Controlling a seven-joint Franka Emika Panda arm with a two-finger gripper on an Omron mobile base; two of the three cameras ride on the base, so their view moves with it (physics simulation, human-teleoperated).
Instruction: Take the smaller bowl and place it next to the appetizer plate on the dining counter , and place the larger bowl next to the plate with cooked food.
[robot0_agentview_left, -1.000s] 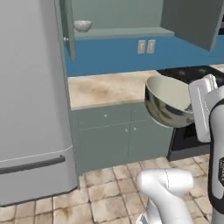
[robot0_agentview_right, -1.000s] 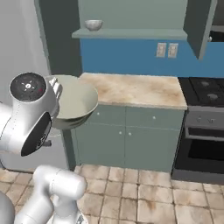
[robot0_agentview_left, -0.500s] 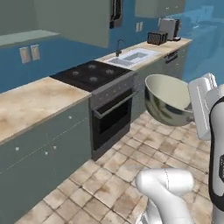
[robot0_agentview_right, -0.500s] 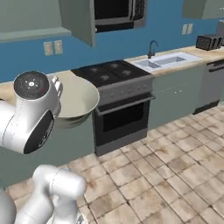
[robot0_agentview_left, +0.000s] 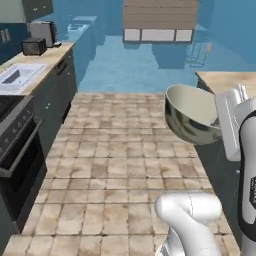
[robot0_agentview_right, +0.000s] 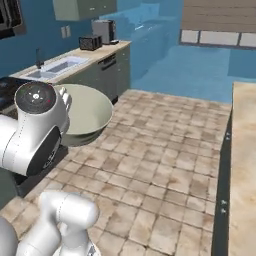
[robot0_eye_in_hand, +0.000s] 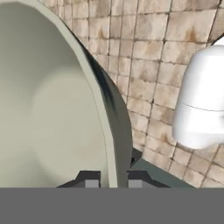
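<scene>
Base swung — hand (robot0_eye_in_hand: 110, 181) still pinches larger bowl (robot0_agentview_left: 192, 114) rim.

In your hand view, the larger bowl (robot0_eye_in_hand: 57, 109) runs off the left and top edges, so you get just part of its cream inside and a strip of dark outer wall. The gripper (robot0_eye_in_hand: 110, 180) shows as two finger stubs either side of the rim; their bases are cut by the bottom band. From the left base view, the robot's own arm covers the bowl's right side and the hand behind it. From the right base view, the arm's round joint hides the bowl's near left part. The dining counter (robot0_agentview_right: 244, 150) is cropped by the right edge there, and in the left base view you see only a corner of it. The far appliances on the side counter are small but can be made out.
</scene>
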